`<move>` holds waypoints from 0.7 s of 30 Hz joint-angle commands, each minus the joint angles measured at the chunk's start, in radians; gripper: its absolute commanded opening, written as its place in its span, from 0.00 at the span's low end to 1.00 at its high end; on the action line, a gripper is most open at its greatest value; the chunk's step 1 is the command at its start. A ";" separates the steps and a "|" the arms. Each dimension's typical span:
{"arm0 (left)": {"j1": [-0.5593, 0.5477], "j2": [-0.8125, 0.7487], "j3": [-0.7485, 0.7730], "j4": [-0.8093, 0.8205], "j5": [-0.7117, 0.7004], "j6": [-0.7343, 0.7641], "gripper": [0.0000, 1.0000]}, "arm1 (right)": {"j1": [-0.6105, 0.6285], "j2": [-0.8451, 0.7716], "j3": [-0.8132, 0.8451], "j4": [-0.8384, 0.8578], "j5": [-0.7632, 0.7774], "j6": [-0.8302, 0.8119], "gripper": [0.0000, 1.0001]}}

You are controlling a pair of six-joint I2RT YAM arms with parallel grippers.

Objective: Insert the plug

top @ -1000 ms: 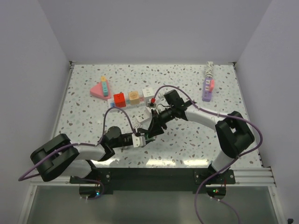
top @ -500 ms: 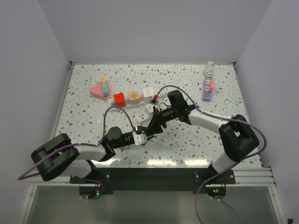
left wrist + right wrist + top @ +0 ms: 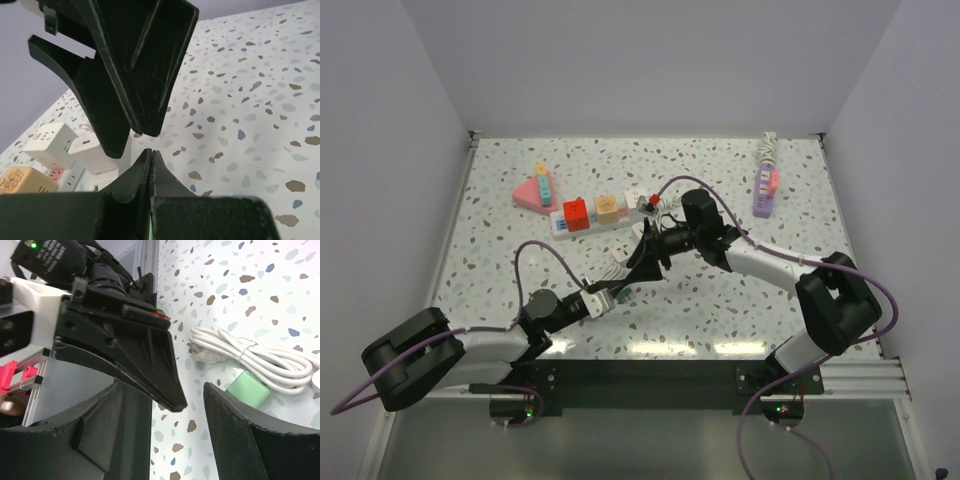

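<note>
The left arm [image 3: 485, 345] and right arm [image 3: 770, 265] share white links, black joints and looping purple cables [image 3: 542, 243]. The left hand [image 3: 150, 156] and right hand [image 3: 642, 258] have matte black wedge fingers [image 3: 235, 440].

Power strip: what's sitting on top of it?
Three plug cubes sit in a row on the power strip: a red cube, a tan cube and a white cube. The sockets under them are covered and cannot be seen.

No legible text, labels or numbers.
</note>
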 commanded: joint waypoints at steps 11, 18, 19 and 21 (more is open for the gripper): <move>-0.004 0.028 0.036 -0.056 -0.373 -0.287 0.13 | 0.022 0.024 -0.003 -0.141 0.620 -0.004 0.74; 0.007 -0.122 0.028 -0.248 -0.610 -0.488 0.67 | 0.109 0.044 -0.038 -0.085 0.763 -0.085 0.74; 0.013 -0.154 0.038 -0.279 -0.618 -0.527 0.73 | 0.120 0.041 -0.032 -0.094 0.779 -0.093 0.74; 0.041 -0.204 0.041 -0.351 -0.641 -0.585 0.83 | 0.155 0.036 -0.027 -0.099 0.809 -0.125 0.74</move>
